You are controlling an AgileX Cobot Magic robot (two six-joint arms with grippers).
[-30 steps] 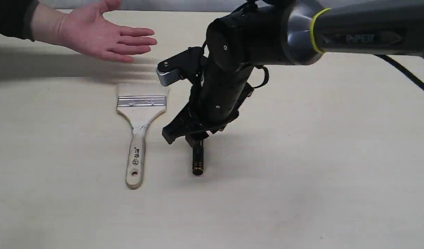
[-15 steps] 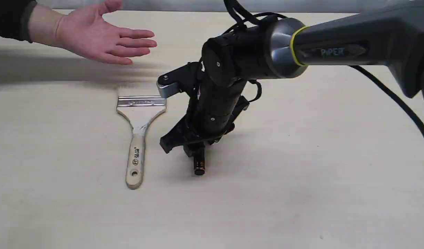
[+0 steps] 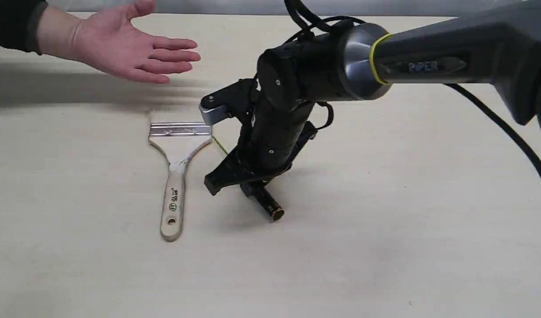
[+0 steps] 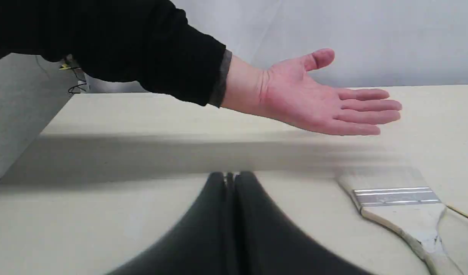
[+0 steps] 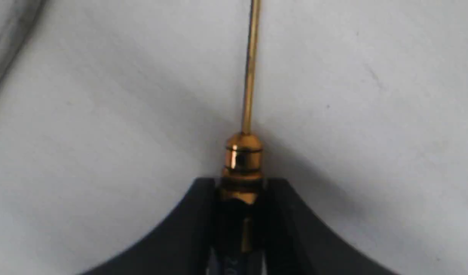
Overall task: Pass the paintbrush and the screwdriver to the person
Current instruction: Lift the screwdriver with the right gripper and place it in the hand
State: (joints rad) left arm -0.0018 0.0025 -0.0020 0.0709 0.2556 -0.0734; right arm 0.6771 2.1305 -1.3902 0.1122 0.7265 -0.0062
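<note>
The person's open hand [image 3: 125, 48] hovers palm up at the far left, also shown in the left wrist view as the hand [image 4: 314, 103]. The paintbrush [image 3: 178, 150] lies flat on the table, bristles toward the hand, and its ferrule [image 4: 394, 196] shows in the left wrist view. Right of it, my right gripper [image 3: 248, 183] is shut on the screwdriver [image 3: 270, 207]. The black handle points to the near right and the thin gold shaft [image 3: 219, 145] angles toward the brush. In the right wrist view the gripper [image 5: 241, 191] clamps the screwdriver [image 5: 243, 152] just behind its gold collar. My left gripper [image 4: 230, 179] is shut on nothing.
The beige table [image 3: 385, 221] spreads wide to the right and front. A black cable [image 3: 509, 132] hangs from the right arm over the table. The table's left edge [image 4: 35, 133] drops off near the person's sleeve.
The right arm came down onto the screwdriver and closed on it. The screwdriver has turned: its butt end swung right and its shaft now shows beside the brush. Hand and brush are unmoved.
</note>
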